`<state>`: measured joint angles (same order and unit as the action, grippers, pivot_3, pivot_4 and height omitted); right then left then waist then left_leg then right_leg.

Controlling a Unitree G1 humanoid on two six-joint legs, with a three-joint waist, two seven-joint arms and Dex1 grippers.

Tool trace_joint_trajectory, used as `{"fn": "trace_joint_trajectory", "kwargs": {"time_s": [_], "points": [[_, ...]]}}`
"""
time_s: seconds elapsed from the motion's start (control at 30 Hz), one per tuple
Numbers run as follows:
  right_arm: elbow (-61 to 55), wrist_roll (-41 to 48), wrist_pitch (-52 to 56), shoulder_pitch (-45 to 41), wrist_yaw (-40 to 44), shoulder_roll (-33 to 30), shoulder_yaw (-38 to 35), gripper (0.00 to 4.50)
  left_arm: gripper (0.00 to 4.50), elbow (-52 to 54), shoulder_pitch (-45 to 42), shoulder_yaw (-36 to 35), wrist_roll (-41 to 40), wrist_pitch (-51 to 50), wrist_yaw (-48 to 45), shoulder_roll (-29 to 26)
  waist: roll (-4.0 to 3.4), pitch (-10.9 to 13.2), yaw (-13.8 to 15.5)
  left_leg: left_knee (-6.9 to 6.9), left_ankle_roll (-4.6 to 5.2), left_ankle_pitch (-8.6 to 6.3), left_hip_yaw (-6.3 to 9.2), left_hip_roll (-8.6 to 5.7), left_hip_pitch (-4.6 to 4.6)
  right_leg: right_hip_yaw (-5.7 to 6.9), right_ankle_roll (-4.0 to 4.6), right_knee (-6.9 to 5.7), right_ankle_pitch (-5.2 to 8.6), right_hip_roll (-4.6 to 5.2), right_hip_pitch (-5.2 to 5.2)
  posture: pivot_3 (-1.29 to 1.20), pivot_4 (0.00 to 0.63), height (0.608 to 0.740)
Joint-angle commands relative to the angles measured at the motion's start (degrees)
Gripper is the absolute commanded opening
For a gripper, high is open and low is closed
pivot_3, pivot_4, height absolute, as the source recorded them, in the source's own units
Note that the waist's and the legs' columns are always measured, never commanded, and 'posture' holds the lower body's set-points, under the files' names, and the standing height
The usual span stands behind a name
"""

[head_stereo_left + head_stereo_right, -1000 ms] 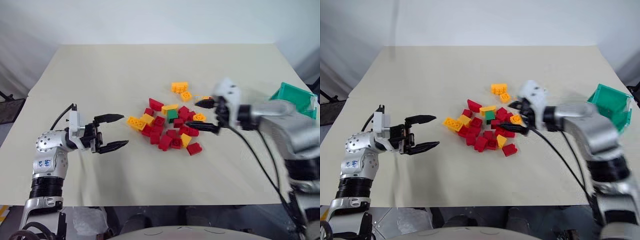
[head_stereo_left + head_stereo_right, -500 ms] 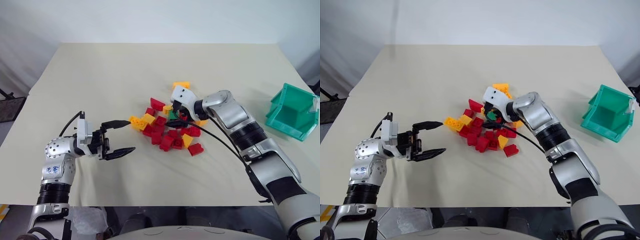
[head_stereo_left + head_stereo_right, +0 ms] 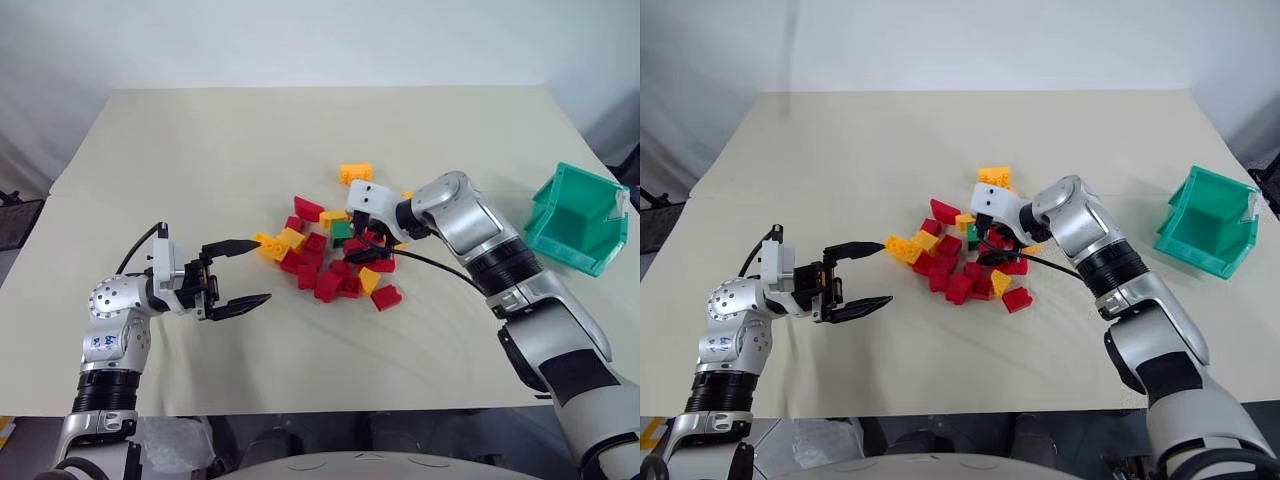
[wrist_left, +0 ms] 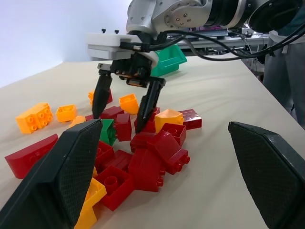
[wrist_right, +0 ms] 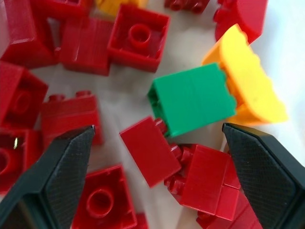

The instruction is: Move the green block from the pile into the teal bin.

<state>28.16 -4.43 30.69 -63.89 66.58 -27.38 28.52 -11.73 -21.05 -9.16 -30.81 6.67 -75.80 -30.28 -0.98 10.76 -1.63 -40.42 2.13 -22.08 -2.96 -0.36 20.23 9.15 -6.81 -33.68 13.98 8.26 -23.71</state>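
On the left of the cream desk, the left gripper is held level about a hand's width above the surface, pointing toward the pile. Its fingers are spread apart with nothing between them, and they stop just short of the nearest yellow-orange brick.

In the middle of the desk the pile is spread as a loose cluster of red and yellow-orange studded bricks. The green block is seen near the pile's far edge: a small, dark-green, smooth-sided brick, lying on the desk. In the right wrist view it is pressed against a curved yellow-orange brick on one side, and a red brick touches its corner. From the left eye view most of the green block is visible, and from the right eye view only part of it, the rest being covered by the gripper.

The right gripper is angled down over that spot. Its two black fingers are held wide apart, with their tips lowered among the bricks on either side of the green block; nothing is gripped.

At the right edge of the desk, well apart from the pile, the teal bin is set down, with sloped walls and a lower front.
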Motion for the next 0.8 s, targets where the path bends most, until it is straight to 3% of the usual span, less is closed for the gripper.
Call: {"fn": "trace_joint_trajectory", "kwargs": {"time_s": [0.03, 0.47, 0.6, 0.8], "points": [[0.6, -1.0, 0.7, 0.3, 0.6, 1.3, 0.2, 4.46, 4.5, 1.5, 0.0, -0.9, -0.4, 0.7, 0.3, -0.5, 0.0, 0.0, 0.0, 0.0, 0.0, 0.0, 0.0, 0.0, 0.0, 0.0, 0.0, 0.0, 0.0, 0.0, 0.0, 0.0, 0.15, 0.74], [18.2, -3.9, -6.8, -6.2, -4.8, 11.2, -2.0, 4.46, 4.5, 0.6, -0.9, -1.0, -0.3, 1.1, 0.8, -0.4, 0.0, 0.0, 0.0, -0.02, -0.02, 0.02, 0.04, -0.05, -0.01, -0.02, 0.0, -0.05, 0.0, 0.03, 0.01, 0.0, 0.15, 0.74], [18.4, -4.1, -8.2, -6.3, -4.4, 11.2, -2.7, 3.64, 4.5, 1.0, -0.4, -1.1, -0.4, 1.2, 1.2, -0.3, 0.0, 0.0, -0.1, -0.01, -0.02, 0.02, 0.06, -0.05, -0.01, -0.01, 0.0, -0.05, 0.0, 0.03, 0.01, 0.0, 0.15, 0.74], [14.3, -3.8, -7.0, -5.5, -4.0, 9.2, -4.7, 1.58, 4.5, 0.6, -0.8, -0.9, -0.4, 1.3, 1.3, -0.2, -0.01, 0.0, -0.1, -0.01, -0.02, 0.02, 0.05, -0.04, 0.01, -0.02, 0.0, -0.04, 0.0, 0.03, -0.01, 0.0, 0.15, 0.74]]}}
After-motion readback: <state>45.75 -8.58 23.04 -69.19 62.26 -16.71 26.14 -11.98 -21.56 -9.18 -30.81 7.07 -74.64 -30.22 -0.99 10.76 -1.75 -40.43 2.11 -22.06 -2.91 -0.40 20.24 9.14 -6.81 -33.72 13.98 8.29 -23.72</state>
